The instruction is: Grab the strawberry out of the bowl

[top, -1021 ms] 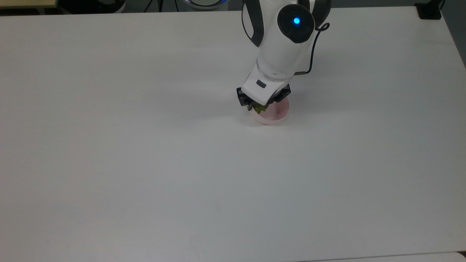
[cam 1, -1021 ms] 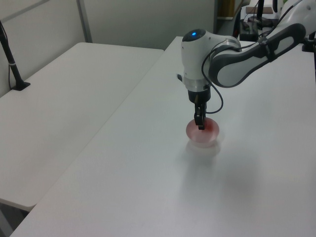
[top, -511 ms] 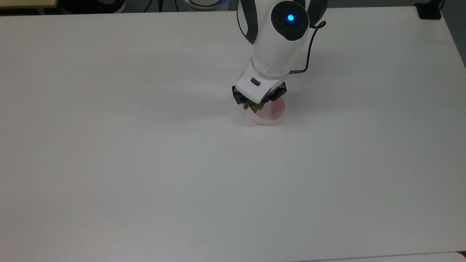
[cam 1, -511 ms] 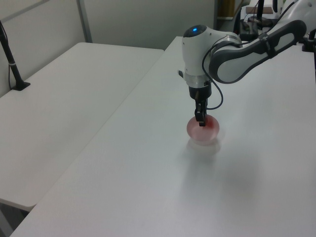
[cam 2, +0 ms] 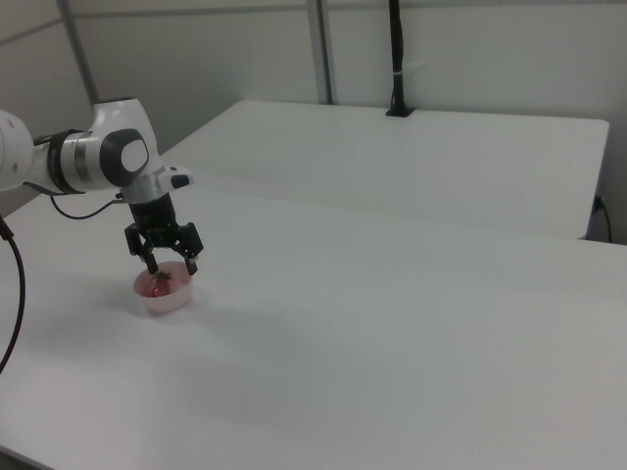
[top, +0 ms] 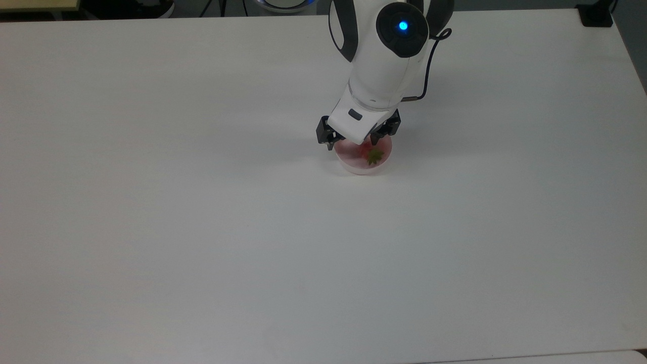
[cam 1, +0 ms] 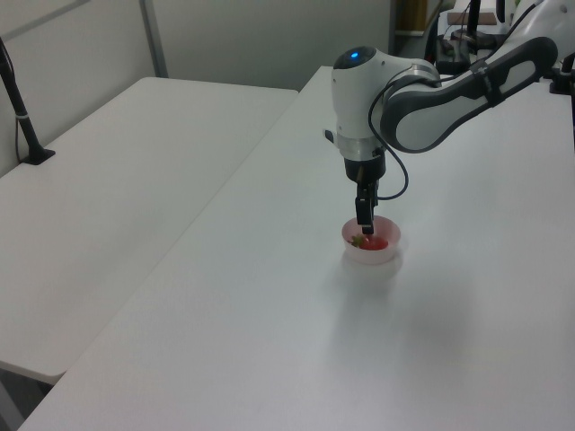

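Pincer (cam 2: 166,264) spread wide, its two black fingers splayed apart and holding nothing; in the right view one fingertip (cam 2: 151,265) hangs over the far-left part of the bowl's rim and the other sits at the rim's right side; whether either tip touches the rim I cannot tell; in the top view the pincer (top: 355,143) stands over the far edge of the bowl, and in the left view the pincer (cam 1: 363,228) points straight down into the bowl's mouth.

Small glossy red strawberry with a green leafy cap (top: 372,154) lies loose inside the small round pale pink bowl with whitish outer wall (top: 360,168); in the top view the cap shows just right of the bowl's centre, apart from both fingers; strawberry (cam 1: 364,241) seen as a red patch on the bowl's floor in the left view, and again at (cam 2: 162,280) in the right view; bowl (cam 1: 372,259) (cam 2: 168,302) stands upright on the plain white tabletop (top: 202,227).

White arm with dark grey joint covers and a blue light (top: 403,25) leans over the bowl from the far side of the top view; a thin black cable (top: 427,76) loops beside the wrist; a second white table (cam 2: 421,157) stands beyond with a black post (cam 2: 397,59) on it.
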{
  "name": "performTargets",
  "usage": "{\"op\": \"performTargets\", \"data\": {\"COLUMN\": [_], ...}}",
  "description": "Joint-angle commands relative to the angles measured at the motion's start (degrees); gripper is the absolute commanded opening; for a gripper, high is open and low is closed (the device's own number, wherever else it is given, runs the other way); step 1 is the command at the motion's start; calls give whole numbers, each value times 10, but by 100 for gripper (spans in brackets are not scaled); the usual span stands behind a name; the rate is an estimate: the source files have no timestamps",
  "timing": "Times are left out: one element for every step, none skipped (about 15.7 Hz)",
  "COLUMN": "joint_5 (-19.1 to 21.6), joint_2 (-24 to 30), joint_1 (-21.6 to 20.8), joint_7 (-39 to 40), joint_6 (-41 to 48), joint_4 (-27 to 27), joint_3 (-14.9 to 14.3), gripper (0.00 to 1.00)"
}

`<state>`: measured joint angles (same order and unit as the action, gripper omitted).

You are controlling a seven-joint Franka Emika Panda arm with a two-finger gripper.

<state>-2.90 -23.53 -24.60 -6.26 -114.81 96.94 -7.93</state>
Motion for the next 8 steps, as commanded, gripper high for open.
{"op": "performTargets", "data": {"joint_5": [-3,-3,-3,-3,-3,-3,-3,-4], "joint_2": [15,13,11,9,6,1,-1,-2], "joint_1": [-2,-3,-5,-7,-8,-8,-8,-8], "joint_7": [9,5,5,-2,-11,-15,-14,-8], "joint_6": [24,24,24,23,22,20,20,20], "joint_4": [9,9,11,11,13,14,14,14], "joint_3": [-2,-2,-1,1,6,12,13,13], "gripper": [100,100,100,100,100,100,100,100]}}
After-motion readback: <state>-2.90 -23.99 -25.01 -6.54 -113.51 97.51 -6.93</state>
